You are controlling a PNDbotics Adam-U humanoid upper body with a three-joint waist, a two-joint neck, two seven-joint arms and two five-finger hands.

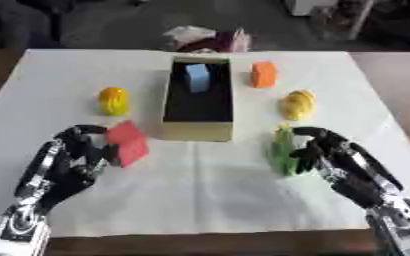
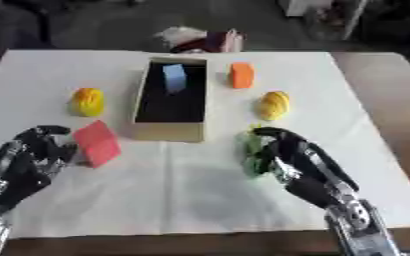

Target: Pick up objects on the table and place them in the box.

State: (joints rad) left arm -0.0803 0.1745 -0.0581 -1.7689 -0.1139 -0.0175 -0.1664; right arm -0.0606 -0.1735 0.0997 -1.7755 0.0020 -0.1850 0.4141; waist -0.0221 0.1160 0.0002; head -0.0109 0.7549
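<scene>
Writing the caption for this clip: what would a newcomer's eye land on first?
Both hands at the near edge: the left hand curled on a red block, the right hand curled on a green object. Between them, farther back, stands a long open box with a light blue block inside.

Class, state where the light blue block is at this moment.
The light blue block stands inside the box, at its far end, mid-table, with the orange block outside to its right.

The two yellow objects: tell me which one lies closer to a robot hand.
The yellow object right of the box, at. It sits just beyond the right robot hand, which curls around the green object. The other lies farther from the left robot hand.
</scene>
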